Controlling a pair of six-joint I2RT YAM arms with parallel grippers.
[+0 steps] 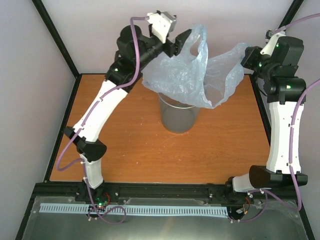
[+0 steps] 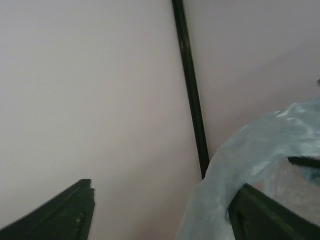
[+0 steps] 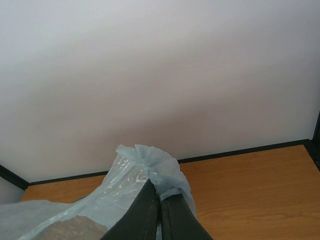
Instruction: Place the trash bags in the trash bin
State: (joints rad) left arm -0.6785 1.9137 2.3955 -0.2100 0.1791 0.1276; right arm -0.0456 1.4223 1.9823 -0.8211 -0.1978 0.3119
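Note:
A thin pale-blue trash bag (image 1: 192, 75) hangs spread out in the air above the trash bin (image 1: 177, 117), a translucent grey round wastebasket standing on the table. My left gripper (image 1: 184, 42) is raised at the bag's left handle loop; in the left wrist view this gripper (image 2: 166, 186) is open, and the bag (image 2: 250, 155) drapes over its right finger (image 2: 265, 215) only. My right gripper (image 1: 248, 50) holds the bag's right side. In the right wrist view it (image 3: 161, 189) is shut, with a bunched edge of the bag (image 3: 150, 162) pinched between its fingers.
The bin stands on an orange wooden table (image 1: 125, 150) enclosed by pale walls and black frame posts (image 2: 192, 100). Both arms reach high over the back half of the table. A black rail (image 1: 165, 190) carrying the arm bases runs along the near edge.

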